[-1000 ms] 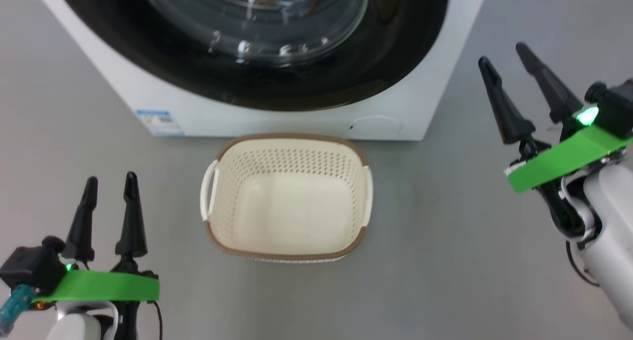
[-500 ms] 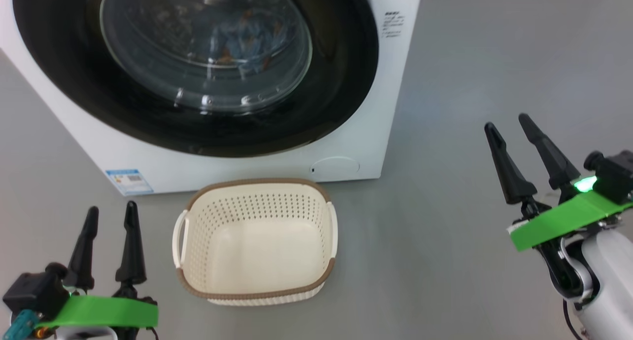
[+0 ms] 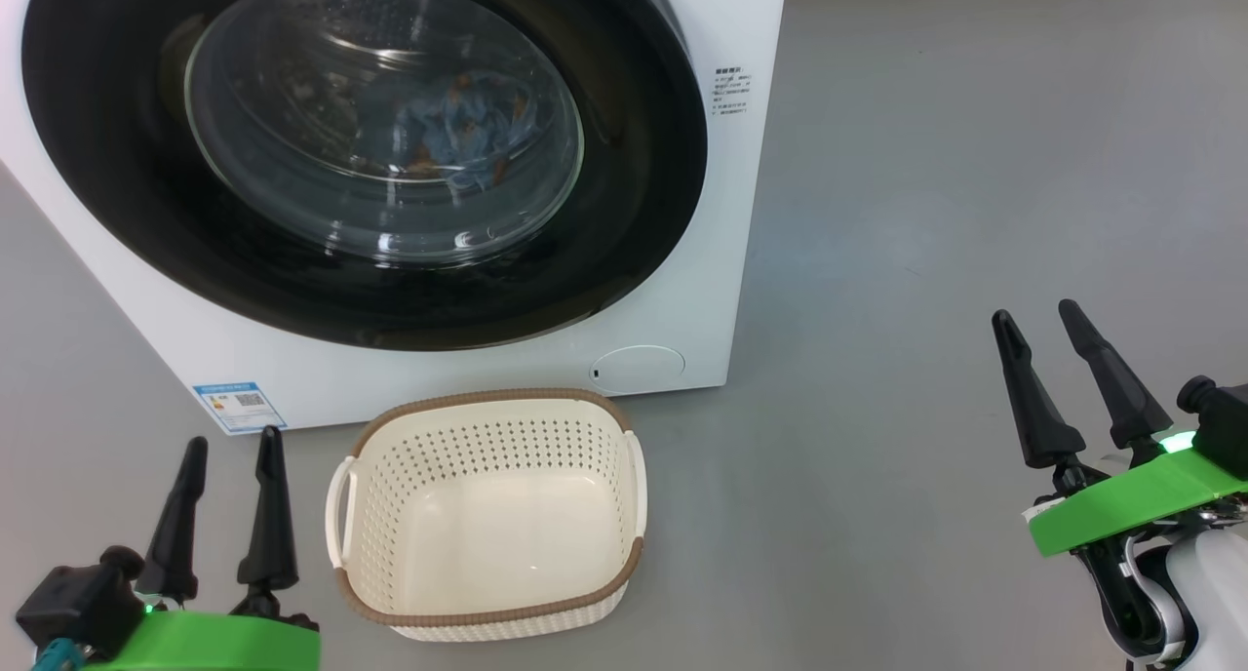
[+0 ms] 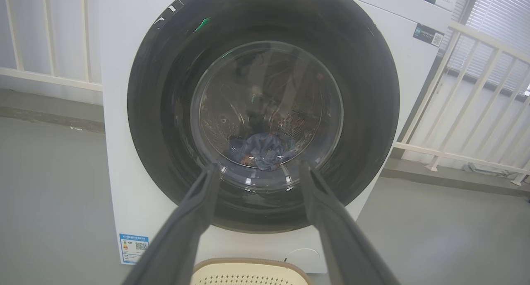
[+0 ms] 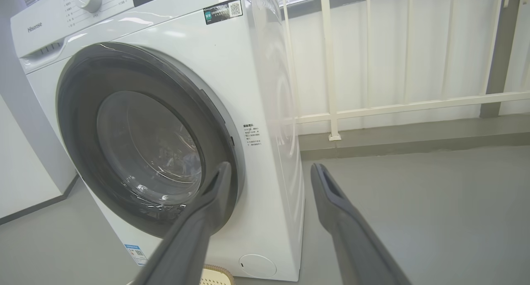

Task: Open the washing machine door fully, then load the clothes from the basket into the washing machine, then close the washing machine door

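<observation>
door [image 3: 366,154]: looks shut flush on the front of the washer [image 3: 726,291]. we judge it stiff and hinged, its glossy black rim slippery, and its glass bowl no place to press.
hold on door: should it need another push or pull, we would go for the right edge of the rim. the right wrist view shows a small notch [image 5: 231,141] there, but we cannot tell for sure that it is the handle.
clothes [image 3: 458,130]: seen through the glass, lying low in the drum as a blue bunch with orange spots. we cannot make out the cream one. we judge them soft, light and limp, best pinched at a thick fold.
basket [image 3: 487,442]: on the floor just in front of the washer, empty. it looks like light, stiff plastic that slides easily, best taken by a side handle [image 3: 336,515].
left gripper [image 3: 232,439]: fingers spread wide, holding nothing, just beside the basket's left side.
right gripper [image 3: 1033,312]: fingers spread wide, holding nothing, well apart from the washer, off to its right.
progress: we judge the loading done and the door closed, so little seems left.
</observation>
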Robot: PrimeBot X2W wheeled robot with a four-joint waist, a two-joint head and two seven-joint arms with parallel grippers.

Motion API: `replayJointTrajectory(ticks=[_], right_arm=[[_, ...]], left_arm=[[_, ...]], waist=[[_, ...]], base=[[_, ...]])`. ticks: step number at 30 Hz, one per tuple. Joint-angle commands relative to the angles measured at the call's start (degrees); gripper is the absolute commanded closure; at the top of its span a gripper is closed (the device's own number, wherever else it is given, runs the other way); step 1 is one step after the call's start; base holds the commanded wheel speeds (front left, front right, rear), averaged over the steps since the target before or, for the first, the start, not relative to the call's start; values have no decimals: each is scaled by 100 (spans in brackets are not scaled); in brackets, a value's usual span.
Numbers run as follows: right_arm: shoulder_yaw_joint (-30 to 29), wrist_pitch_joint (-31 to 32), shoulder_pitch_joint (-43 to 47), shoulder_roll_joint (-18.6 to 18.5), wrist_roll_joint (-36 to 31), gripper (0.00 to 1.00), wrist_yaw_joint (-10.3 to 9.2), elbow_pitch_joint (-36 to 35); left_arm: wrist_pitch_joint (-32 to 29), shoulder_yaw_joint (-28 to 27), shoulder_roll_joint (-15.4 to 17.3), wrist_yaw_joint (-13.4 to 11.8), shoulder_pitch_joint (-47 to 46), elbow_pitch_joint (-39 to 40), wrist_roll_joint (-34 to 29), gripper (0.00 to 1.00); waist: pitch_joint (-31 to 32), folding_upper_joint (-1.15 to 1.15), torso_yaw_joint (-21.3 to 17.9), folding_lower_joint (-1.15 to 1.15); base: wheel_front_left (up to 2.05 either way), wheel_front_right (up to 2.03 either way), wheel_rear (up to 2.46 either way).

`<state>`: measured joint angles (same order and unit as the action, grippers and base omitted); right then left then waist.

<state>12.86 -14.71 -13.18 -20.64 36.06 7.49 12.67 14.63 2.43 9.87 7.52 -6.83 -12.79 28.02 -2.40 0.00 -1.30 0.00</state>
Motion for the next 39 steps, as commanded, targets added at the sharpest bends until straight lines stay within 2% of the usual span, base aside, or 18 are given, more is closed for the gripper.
replayJointTrajectory(ticks=[1,11,39], right_arm=[[35,-29,21,-81,-37,0,0,-135],[-165,-29,111,-5,-93,0,0,-37],[-11,-29,48,26,-93,0,0,30]], left_arm=[[37,-159,151,-3,-90,176,21,0],[37,-48,218,-3,-112,132,111,0],[37,-117,137,-3,-151,-8,-101,0]], waist=[[-1,0,0,0],[4,0,45,0],[70,0,77,0]], base=[[0,0,0],[0,0,0],[0,0,0]])
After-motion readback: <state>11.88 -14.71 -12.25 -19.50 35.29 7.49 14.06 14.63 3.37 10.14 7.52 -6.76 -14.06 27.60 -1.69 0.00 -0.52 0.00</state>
